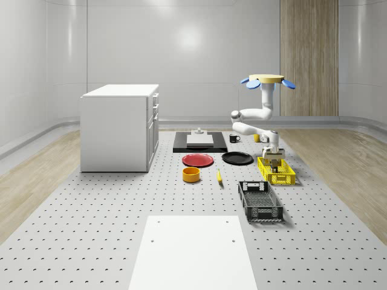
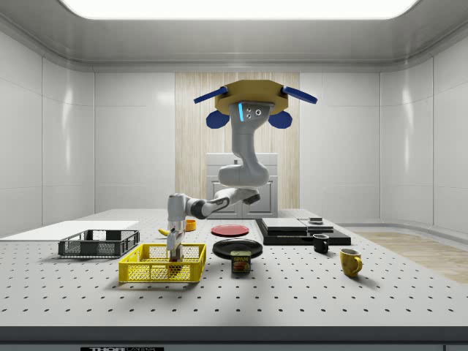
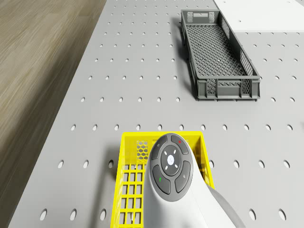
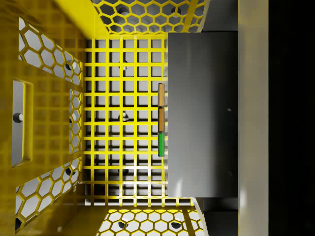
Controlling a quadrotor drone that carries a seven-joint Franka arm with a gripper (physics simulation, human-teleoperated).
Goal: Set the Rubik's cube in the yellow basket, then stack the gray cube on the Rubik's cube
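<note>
Aerial manipulator during the stacking step. The drone (image 1: 266,79) hovered above the perforated table (image 1: 121,229), off to one side of the yellow basket (image 1: 277,175) – right of centre in the whole-scene view, left of centre in the side view. Its arm reached down so that the gripper (image 2: 175,252) stood inside the basket. In the wrist view the fingers (image 4: 219,14) lay closed against opposite faces of the gray cube (image 4: 197,123), which sat within the basket walls. A thin strip of orange and green stickers – the Rubik's cube (image 4: 161,120) – showed at the gray cube's edge, beneath it, above the basket's grid floor. A dark gray crate (image 1: 260,202) stood near the basket, toward the whole-scene view's lower right.
</note>
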